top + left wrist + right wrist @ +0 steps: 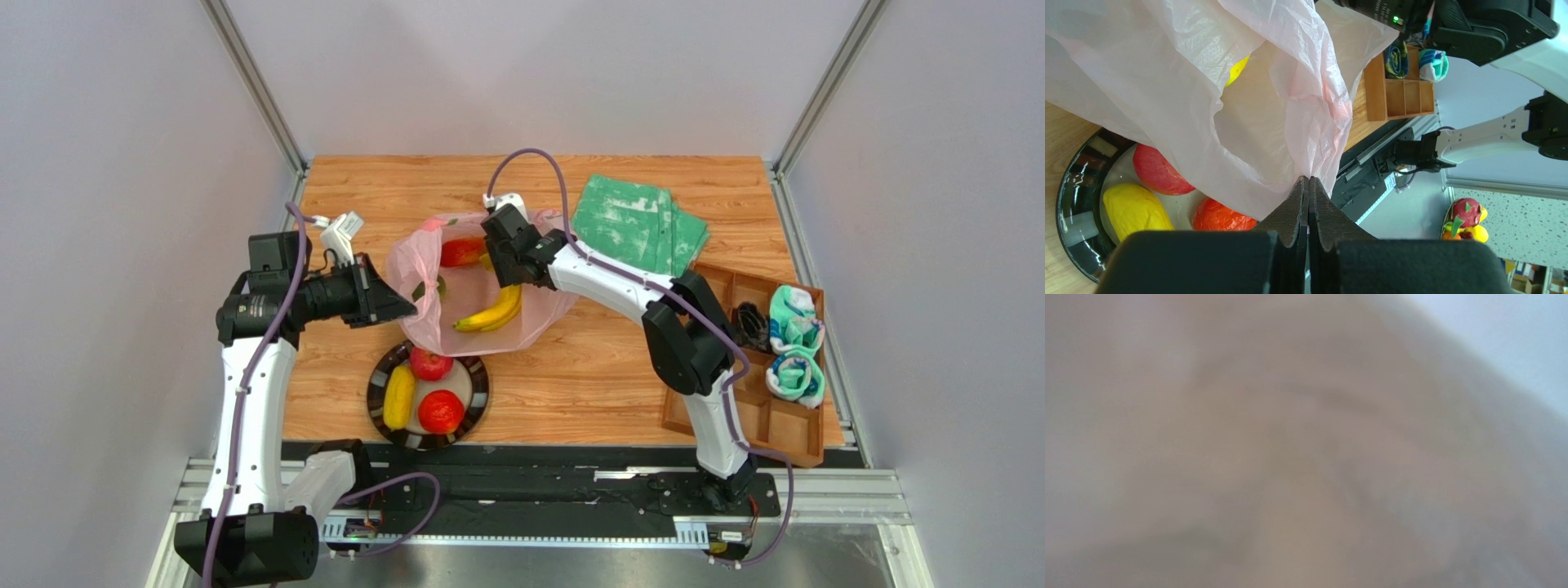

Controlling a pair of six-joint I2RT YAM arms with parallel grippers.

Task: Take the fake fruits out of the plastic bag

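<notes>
The pink plastic bag (540, 321) lies open at the table's middle. Inside it I see a yellow banana (491, 314), a red fruit (463, 252) and a dark green fruit (427, 290). My left gripper (402, 305) is shut on the bag's left edge and holds it up; the left wrist view shows the jaws closed on thin pink plastic (1229, 92). My right gripper (505, 249) reaches into the bag from the right side. Its fingers are hidden, and the right wrist view is a blur of plastic. A black plate (374, 398) holds a red apple (429, 363), a yellow lemon (399, 397) and an orange-red fruit (442, 412).
A folded green-and-white cloth (638, 224) lies at the back right. A wooden divided tray (736, 423) with rolled socks (795, 343) stands at the right edge. The plate (1066, 196) sits just in front of the bag.
</notes>
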